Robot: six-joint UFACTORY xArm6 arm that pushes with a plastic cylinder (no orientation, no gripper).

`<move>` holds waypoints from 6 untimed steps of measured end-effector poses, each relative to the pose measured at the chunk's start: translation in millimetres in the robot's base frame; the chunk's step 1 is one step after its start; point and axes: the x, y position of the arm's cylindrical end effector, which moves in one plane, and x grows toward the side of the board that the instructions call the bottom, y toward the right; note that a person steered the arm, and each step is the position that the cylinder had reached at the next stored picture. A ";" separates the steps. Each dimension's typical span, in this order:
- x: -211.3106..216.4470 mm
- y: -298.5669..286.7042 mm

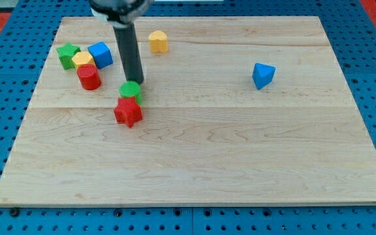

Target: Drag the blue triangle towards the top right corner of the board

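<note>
The blue triangle (263, 75) lies alone on the right part of the wooden board (240, 143), well below the top right corner. My tip (138, 82) is far to its left, touching or just behind the green cylinder (130, 90). The dark rod rises from there to the view's top.
A red star-shaped block (128, 111) sits just below the green cylinder. A cluster at the top left holds a green block (67, 54), a yellow block (82, 61), a blue cube (100, 54) and a red cylinder (89, 76). A yellow block (158, 41) stands near the top edge.
</note>
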 end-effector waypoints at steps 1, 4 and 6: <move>-3.8 83.6; -61.5 287.1; -112.2 283.5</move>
